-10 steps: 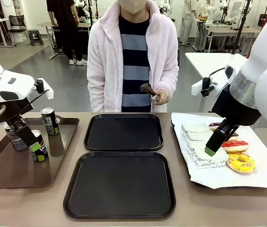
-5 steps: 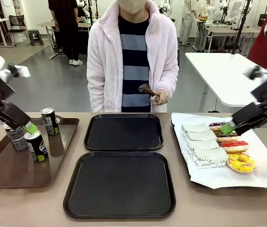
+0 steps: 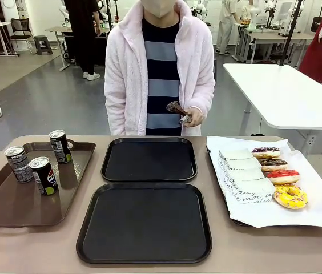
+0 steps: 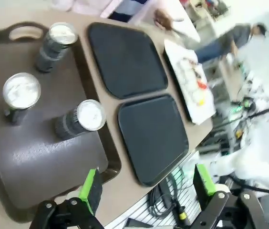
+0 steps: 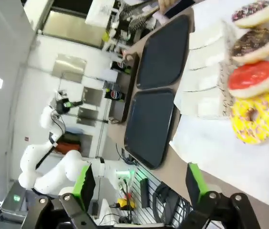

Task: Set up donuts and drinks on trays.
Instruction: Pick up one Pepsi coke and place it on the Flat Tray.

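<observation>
trainee: status of the left gripper (image 4: 147, 183)?

technician: jaws stood fully apart, holding nothing. the drinks (image 4: 82, 119), three cans, stood upright on the brown tray (image 4: 44, 157), well ahead of it. they were apparently grouped there as supply stock.

trainee: and the right gripper (image 5: 139, 180)?

technician: likewise wide open and empty. the donuts (image 5: 251, 76) lay in a row on the paper-lined tray (image 5: 220, 157), ahead of it and off to one side. paper sleeves (image 5: 206, 71) lay just beside them, likely so each donut could be handled by its wrapper.

trainee: the trays (image 3: 145, 222)?

technician: both black trays sat bare between the two supplies, well apart from either gripper. judged reason: comparable reach for both arms. no item had been transferred.
</observation>
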You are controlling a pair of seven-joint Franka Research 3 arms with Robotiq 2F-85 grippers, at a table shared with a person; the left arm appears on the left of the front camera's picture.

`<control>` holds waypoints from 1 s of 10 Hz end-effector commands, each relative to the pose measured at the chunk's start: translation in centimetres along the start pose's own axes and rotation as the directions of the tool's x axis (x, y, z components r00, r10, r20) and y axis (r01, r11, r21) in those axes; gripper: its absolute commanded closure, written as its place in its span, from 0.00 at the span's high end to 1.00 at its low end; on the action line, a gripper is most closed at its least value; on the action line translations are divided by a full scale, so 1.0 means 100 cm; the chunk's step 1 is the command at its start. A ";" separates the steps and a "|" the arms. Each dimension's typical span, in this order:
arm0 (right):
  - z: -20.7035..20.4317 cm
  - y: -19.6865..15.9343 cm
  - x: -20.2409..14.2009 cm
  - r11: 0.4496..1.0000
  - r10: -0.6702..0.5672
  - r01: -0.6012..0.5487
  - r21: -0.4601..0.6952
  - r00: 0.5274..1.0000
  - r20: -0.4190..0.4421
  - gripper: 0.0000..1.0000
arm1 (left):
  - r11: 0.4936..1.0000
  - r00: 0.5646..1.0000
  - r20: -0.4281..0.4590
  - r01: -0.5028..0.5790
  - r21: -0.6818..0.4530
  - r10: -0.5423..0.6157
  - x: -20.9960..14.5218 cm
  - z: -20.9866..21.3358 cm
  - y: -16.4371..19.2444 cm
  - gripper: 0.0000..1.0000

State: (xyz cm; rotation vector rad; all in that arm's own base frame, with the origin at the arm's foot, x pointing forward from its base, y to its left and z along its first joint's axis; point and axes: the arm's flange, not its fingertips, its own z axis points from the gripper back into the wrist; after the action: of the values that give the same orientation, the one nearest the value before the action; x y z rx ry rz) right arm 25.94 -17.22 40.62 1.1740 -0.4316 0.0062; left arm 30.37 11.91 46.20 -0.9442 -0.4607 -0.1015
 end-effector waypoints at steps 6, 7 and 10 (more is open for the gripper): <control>0.069 0.005 -0.039 0.998 0.052 -0.050 -0.024 0.995 0.087 1.00 | 0.957 0.991 0.050 -0.110 -0.270 0.128 -0.044 0.070 0.081 1.00; 0.067 0.005 -0.038 0.998 0.053 -0.051 -0.026 0.995 0.080 1.00 | 0.955 0.993 0.007 -0.110 -0.274 0.116 -0.043 0.066 0.076 1.00; 0.066 0.009 -0.037 0.999 0.034 -0.032 -0.032 0.996 0.085 1.00 | 0.955 0.989 0.033 -0.132 -0.265 0.146 -0.052 0.064 0.071 1.00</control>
State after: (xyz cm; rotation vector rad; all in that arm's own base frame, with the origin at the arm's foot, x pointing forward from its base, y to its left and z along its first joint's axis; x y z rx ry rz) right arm 20.64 -21.46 42.46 1.1273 -0.5081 -0.0086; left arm 25.99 20.74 41.90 -1.2343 -0.3962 -0.0207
